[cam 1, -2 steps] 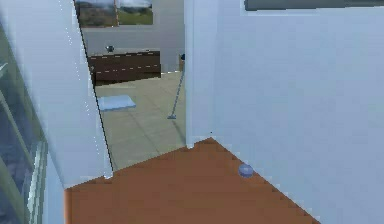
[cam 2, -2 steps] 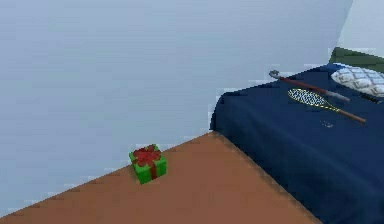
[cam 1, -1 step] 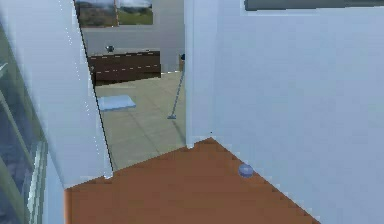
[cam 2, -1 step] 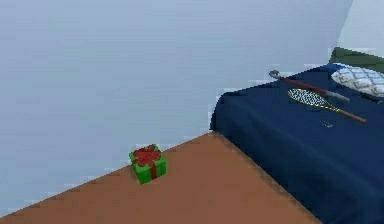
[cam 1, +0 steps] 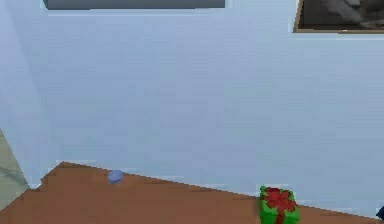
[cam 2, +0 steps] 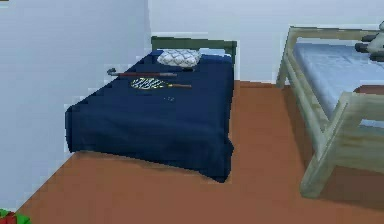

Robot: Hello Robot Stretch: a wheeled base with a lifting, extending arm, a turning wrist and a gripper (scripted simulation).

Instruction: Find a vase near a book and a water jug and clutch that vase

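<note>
Whether the end effector is clenched or released cannot be told, nor where the vase stands. Forward view: on the wood floor point(cam 1: 170, 205), a small bluish ball point(cam 1: 115, 177) at seven o'clock and a green gift box point(cam 1: 279, 204) with a red bow at five. Arm side view: a navy bed point(cam 2: 150, 120) in the middle carries a pillow point(cam 2: 181, 59) and a racket point(cam 2: 150, 84) — a wooden bed frame point(cam 2: 335, 130) stands at three.

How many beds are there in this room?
2. A navy-covered bed stands in the arm side view's middle; a wooden-framed bed with a pale mattress sits at its right. More may lie outside the pictures.
</note>
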